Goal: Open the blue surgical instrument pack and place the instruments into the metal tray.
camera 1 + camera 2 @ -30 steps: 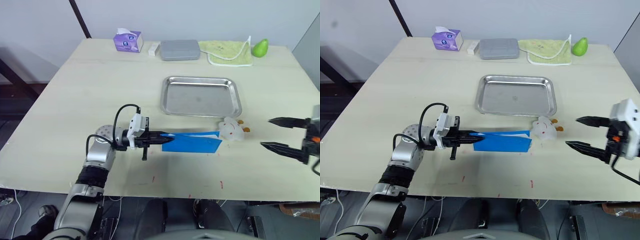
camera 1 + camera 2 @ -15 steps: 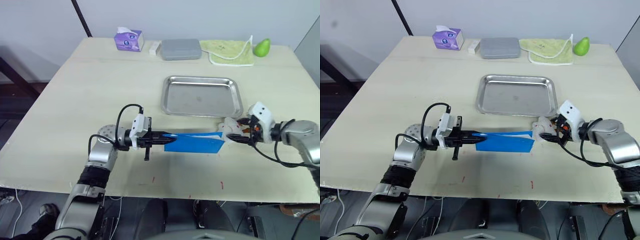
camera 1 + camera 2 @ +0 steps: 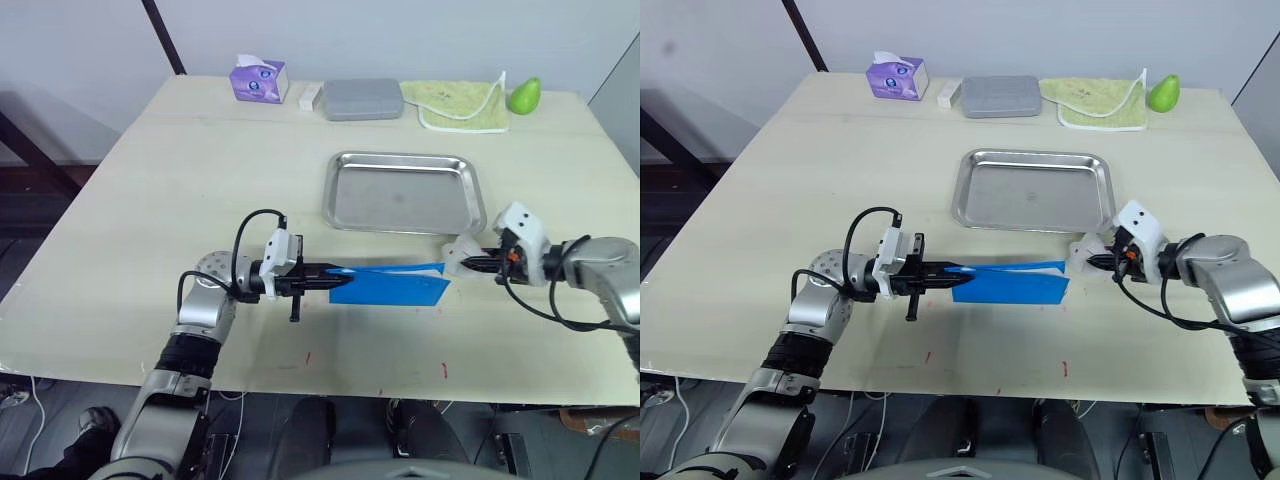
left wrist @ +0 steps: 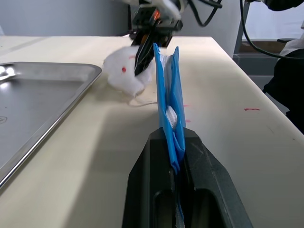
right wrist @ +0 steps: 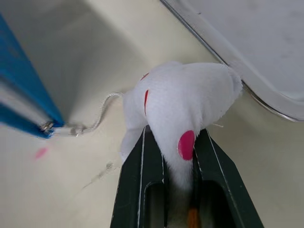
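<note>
The blue surgical instrument pack (image 3: 388, 285) stands on its edge on the table in front of the metal tray (image 3: 400, 195), which is empty. My left gripper (image 3: 335, 277) is shut on the pack's left end (image 4: 167, 90). A white soft pouch with red spots (image 5: 190, 95) is tied by a thin string (image 5: 90, 127) to the pack's right corner. My right gripper (image 3: 478, 264) is shut on that pouch, just off the tray's front right corner. The instruments are hidden.
Along the table's far edge stand a purple tissue box (image 3: 258, 80), a small white block (image 3: 311, 95), a matte grey case (image 3: 362, 99), a yellow-green cloth (image 3: 460, 105) and a green pear (image 3: 524, 95).
My right gripper came in from the right with open fingers, reached the white pouch and shut on it. The left gripper and the pack have stayed put.
</note>
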